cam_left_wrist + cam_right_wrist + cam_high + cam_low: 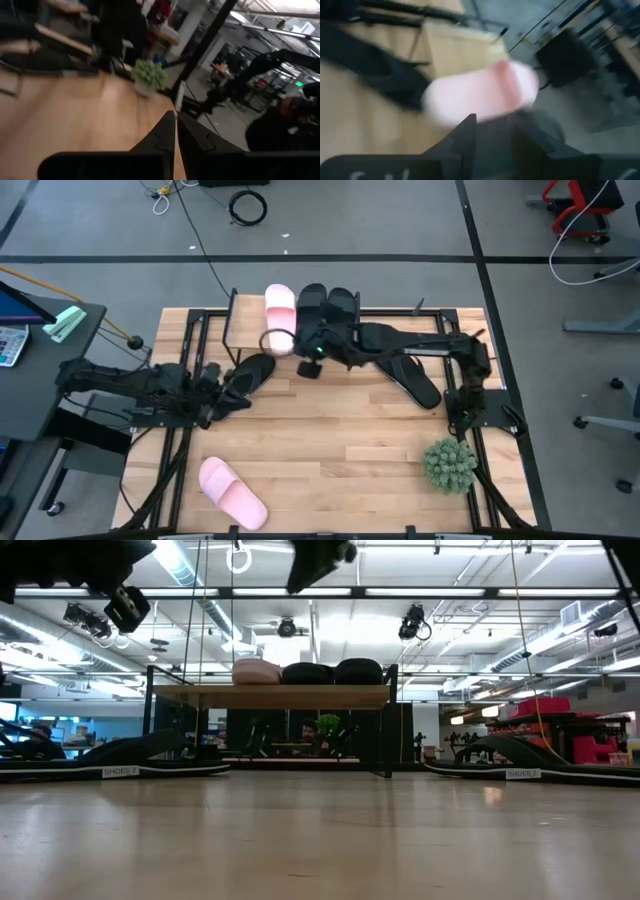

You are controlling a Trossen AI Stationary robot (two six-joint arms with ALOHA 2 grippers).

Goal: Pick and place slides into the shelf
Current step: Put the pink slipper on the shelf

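Note:
The shelf [232,320] stands at the table's far edge, and its top board [270,696] carries a pale pink slide [280,305] and two black slides [327,302] side by side. My right gripper [303,348] hovers open just in front of that pink slide [485,95], touching nothing. My left gripper [232,395] is shut and empty, raised above the table beside a black flip-flop [252,370]. A second flip-flop [417,380] lies flat under my right arm. The other pink slide [232,493] rests sole-down near the table's near left corner.
A small potted plant [449,464] stands near the table's right near corner. Bare wood stretches across the middle and near side of the table. In the low view both flip-flops [110,762] lie flat on either side in front of the shelf.

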